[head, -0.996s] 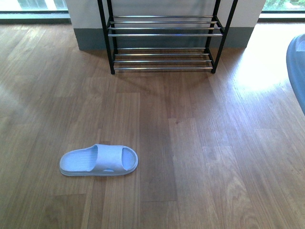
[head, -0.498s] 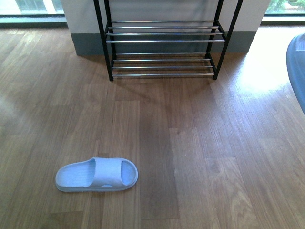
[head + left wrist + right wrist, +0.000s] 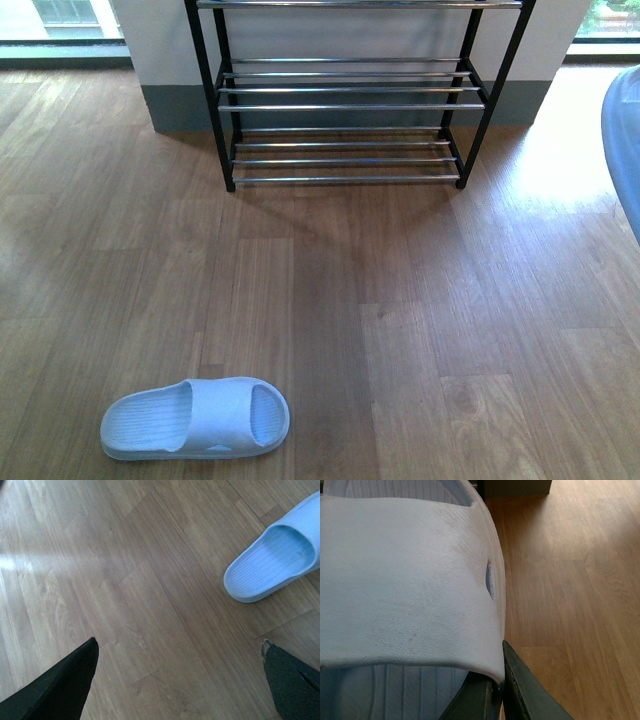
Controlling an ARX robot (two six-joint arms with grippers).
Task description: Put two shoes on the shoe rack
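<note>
Front view: pale slide (image 3: 195, 418) on the floor (image 3: 450, 300), well short of the shoe rack (image 3: 350, 106); left gripper (image 3: 179, 642) spread apart, right gripper (image 3: 497, 686) clamped on second slide (image 3: 405, 580)

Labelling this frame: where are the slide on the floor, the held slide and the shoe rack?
floor slide (image 3: 220, 412), front view, its strap.
held slide (image 3: 405, 580), right wrist view, its strap.
shoe rack (image 3: 350, 107), front view, a chrome rod.
</note>
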